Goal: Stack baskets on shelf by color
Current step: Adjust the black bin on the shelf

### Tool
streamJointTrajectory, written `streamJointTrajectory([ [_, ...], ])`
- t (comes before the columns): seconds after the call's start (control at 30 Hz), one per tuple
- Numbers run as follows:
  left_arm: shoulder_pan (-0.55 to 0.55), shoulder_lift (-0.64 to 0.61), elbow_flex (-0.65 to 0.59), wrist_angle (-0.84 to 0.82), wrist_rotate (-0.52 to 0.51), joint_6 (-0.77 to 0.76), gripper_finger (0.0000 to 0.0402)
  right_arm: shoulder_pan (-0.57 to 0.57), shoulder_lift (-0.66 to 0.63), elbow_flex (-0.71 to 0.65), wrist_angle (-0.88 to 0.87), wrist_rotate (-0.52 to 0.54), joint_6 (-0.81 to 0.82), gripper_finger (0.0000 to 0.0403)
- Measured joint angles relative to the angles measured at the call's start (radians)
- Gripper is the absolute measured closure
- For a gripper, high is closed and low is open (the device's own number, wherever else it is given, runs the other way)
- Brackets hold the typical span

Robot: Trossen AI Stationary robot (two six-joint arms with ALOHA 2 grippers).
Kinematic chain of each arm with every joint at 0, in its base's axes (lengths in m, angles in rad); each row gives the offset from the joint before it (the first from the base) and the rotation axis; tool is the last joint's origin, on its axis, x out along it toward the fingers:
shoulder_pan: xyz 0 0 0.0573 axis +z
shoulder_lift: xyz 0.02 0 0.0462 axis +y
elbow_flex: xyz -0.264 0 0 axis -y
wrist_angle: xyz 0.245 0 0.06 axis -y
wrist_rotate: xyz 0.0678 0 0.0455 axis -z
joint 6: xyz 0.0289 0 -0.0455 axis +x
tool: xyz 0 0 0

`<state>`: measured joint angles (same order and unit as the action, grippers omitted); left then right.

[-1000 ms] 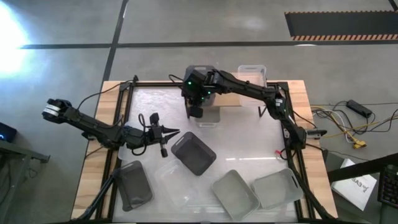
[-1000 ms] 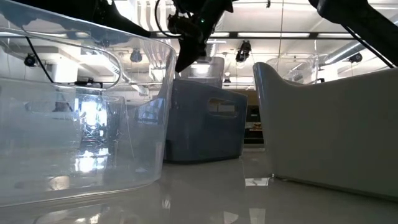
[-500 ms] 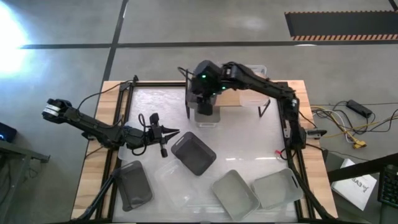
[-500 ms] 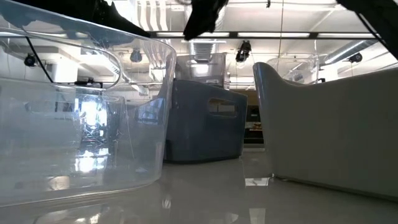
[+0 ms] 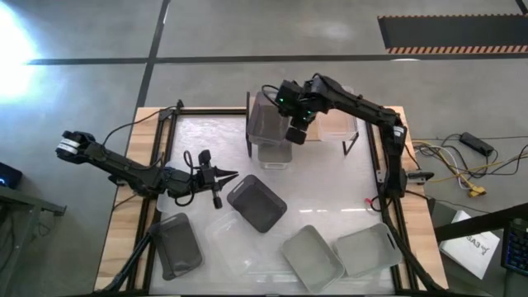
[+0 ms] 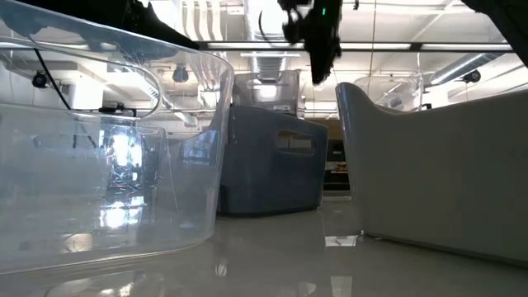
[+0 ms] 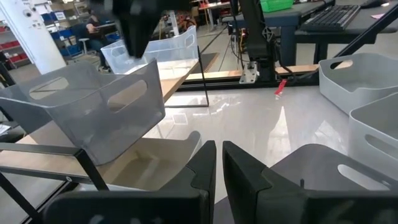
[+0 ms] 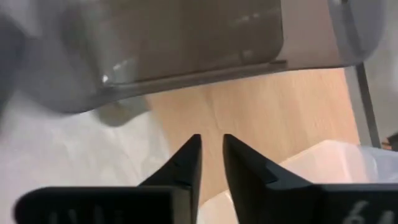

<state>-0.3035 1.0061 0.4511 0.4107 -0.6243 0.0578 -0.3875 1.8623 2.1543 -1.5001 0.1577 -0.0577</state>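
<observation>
A dark grey basket (image 5: 266, 118) sits on the left end of the shelf (image 5: 309, 132), and a clear basket (image 5: 335, 114) sits on its right end. My right gripper (image 5: 294, 134) hovers shut over the shelf's middle, between the two, touching neither; its wrist view shows the dark grey basket (image 8: 174, 43), the wood top (image 8: 267, 112) and the clear basket (image 8: 323, 165). My left gripper (image 5: 219, 177) waits shut at the table's left, beside another dark grey basket (image 5: 256, 203). A light basket (image 5: 272, 154) rests on the table under the shelf.
Along the table's near side lie a dark grey basket (image 5: 177, 244), a clear basket (image 5: 228, 244) and two light grey baskets (image 5: 313, 256) (image 5: 368, 249). The shelf's black leg (image 5: 350, 145) stands right of my right gripper. Open table surface lies between the shelf and these baskets.
My right gripper has risen from the left end of the shelf and moved toward the table's right, away from the dark grey basket, which stays on the shelf. My left arm has kept still.
</observation>
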Motion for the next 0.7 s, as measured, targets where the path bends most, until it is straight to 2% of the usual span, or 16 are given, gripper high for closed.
streamJointTrajectory([
  [0.13, 0.000, 0.000, 0.000, 0.000, 0.000, 0.000, 0.0389, -0.039, 0.004, -0.116, 0.163, 0.002, -0.036, 0.0380],
  [0.27, 0.000, 0.000, 0.000, 0.000, 0.000, 0.000, 0.0389, -0.064, 0.004, -0.174, 0.270, 0.000, -0.059, 0.0393],
  [0.47, 0.000, 0.000, 0.000, 0.000, 0.000, -0.003, 0.0389, -0.070, 0.003, -0.180, 0.361, 0.000, -0.084, 0.0394],
  [0.7, 0.000, 0.000, 0.000, 0.000, -0.001, -0.025, 0.0389, -0.070, 0.002, -0.179, 0.379, 0.001, -0.086, 0.0394],
])
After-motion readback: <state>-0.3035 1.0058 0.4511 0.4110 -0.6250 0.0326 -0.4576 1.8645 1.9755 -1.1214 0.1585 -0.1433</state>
